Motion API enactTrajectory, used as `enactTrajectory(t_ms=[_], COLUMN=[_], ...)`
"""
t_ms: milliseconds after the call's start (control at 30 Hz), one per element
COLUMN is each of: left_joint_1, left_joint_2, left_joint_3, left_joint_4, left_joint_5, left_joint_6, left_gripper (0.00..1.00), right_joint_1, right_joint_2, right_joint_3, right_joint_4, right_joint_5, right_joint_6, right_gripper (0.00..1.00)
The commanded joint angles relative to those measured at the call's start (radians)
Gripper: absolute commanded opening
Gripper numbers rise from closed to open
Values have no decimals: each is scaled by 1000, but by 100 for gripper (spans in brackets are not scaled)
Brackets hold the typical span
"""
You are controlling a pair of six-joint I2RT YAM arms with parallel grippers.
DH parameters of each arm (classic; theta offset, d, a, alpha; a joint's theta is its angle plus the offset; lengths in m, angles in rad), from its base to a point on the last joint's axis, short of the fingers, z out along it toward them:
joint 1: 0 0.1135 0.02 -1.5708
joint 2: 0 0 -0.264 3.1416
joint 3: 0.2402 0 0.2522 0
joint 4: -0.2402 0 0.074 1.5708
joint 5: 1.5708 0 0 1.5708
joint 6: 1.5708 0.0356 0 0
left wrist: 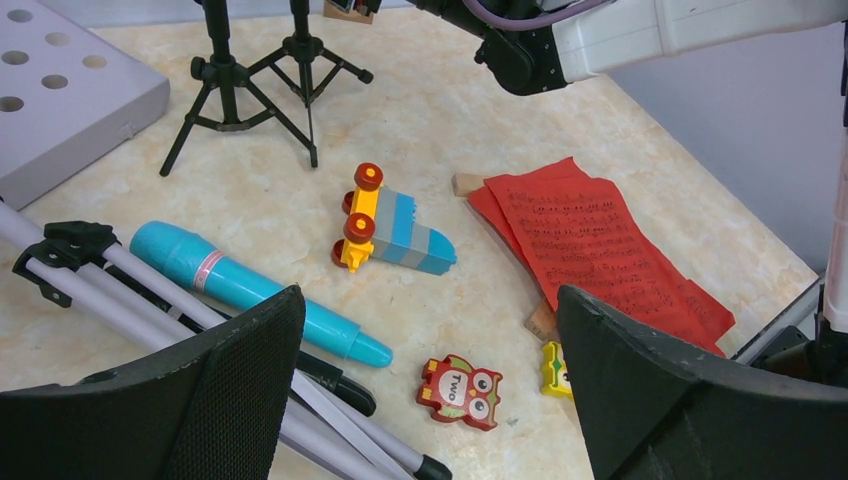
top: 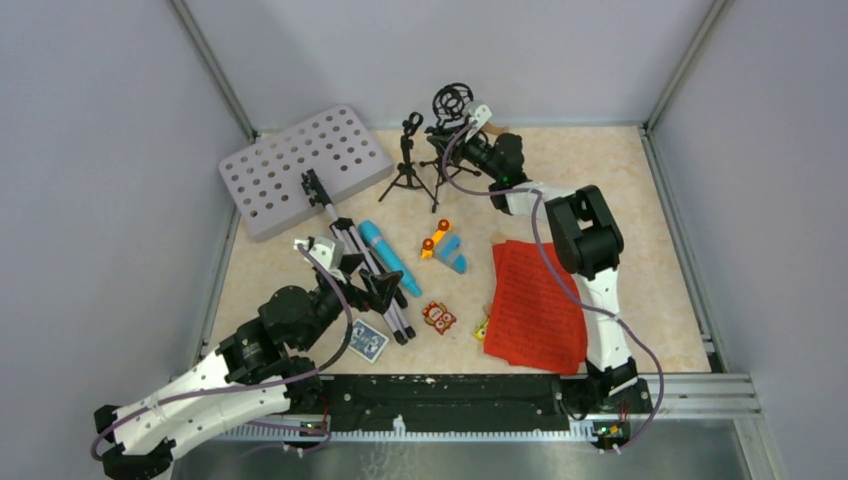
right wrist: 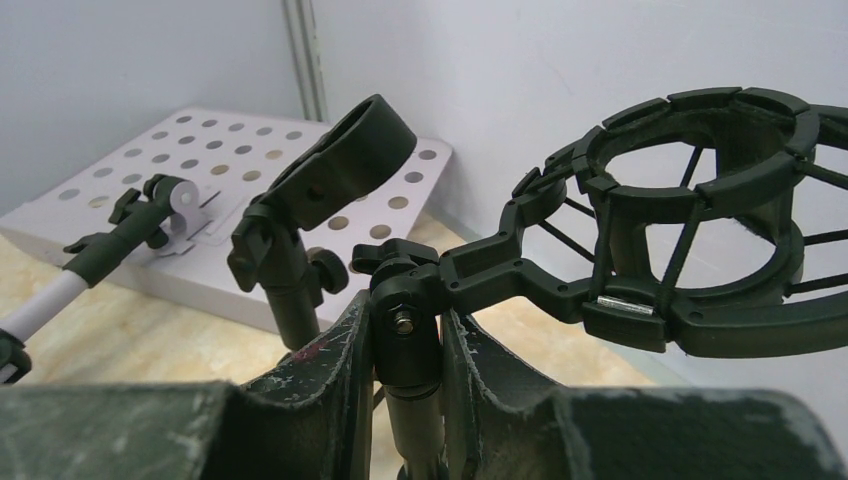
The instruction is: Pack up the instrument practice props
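The grey hole-punched music stand (top: 300,180) lies at the back left, its silver tripod legs (top: 372,275) stretched toward me. The blue microphone (top: 388,255) lies beside the legs. A black rounded end (left wrist: 335,380) shows among the legs; I cannot tell if it is the dark microphone. The red music sheets (top: 535,305) lie at the front right. Two black mic tripods stand at the back. My right gripper (top: 470,138) is shut on the post (right wrist: 408,345) of the shock-mount tripod (top: 450,140). The clip tripod (top: 408,165) stands free. My left gripper (top: 385,290) hangs open and empty over the legs' ends.
Toy blocks (top: 445,245) lie mid-table. A red owl block (top: 438,318) sits between my left fingers in the wrist view (left wrist: 460,392). A yellow block (left wrist: 555,370) lies by the sheets. The blue-patterned card deck (top: 368,342) lies near the front. Walls enclose the table.
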Motion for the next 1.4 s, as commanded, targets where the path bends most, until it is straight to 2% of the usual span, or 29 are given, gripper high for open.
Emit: enactTrajectory(t_ms=[0, 100, 200, 267, 400, 600, 767, 867, 1033, 1167, 1267, 1367], left_joint_1=[-2, -2, -2, -2, -1, -2, -2, -2, -2, -2, -2, -2], left_joint_2=[5, 2, 2, 1, -2, -16, 6, 52, 152, 243, 290, 294], left_joint_3=[5, 5, 9, 7, 1, -11, -9, 12, 45, 102, 151, 170], left_joint_4=[56, 52, 43, 41, 35, 8, -30, -78, -161, -245, -307, -331], left_joint_5=[-7, -5, -5, -14, -50, -125, -145, -158, -194, -202, -214, -230], left_joint_6=[3, 7, 6, -1, -10, -20, -27, -68, -174, -220, -219, -188], left_gripper=[99, 99, 99, 99, 99, 99, 99, 99, 99, 99, 99, 99], right_joint_1=[2, 2, 1, 1, 2, 3, 2, 13, 27, 26, 27, 27], right_joint_2=[-33, -66, -104, -133, -183, -307, -495, -662, -939, -1087, -1199, -1340], right_joint_3=[-9, -57, -119, -152, -221, -375, -565, -657, -676, -614, -589, -609], right_joint_4=[138, 141, 151, 144, 126, 118, 60, -149, -772, -1211, -1424, -1516], right_joint_5=[-55, -15, 44, 70, 136, 249, 374, 513, 662, 671, 667, 646], right_joint_6=[15, -6, -27, -36, -42, -45, 44, 127, 257, 273, 267, 251], right_gripper=[15, 22, 38, 52, 69, 73, 75, 76, 79, 82, 83, 83])
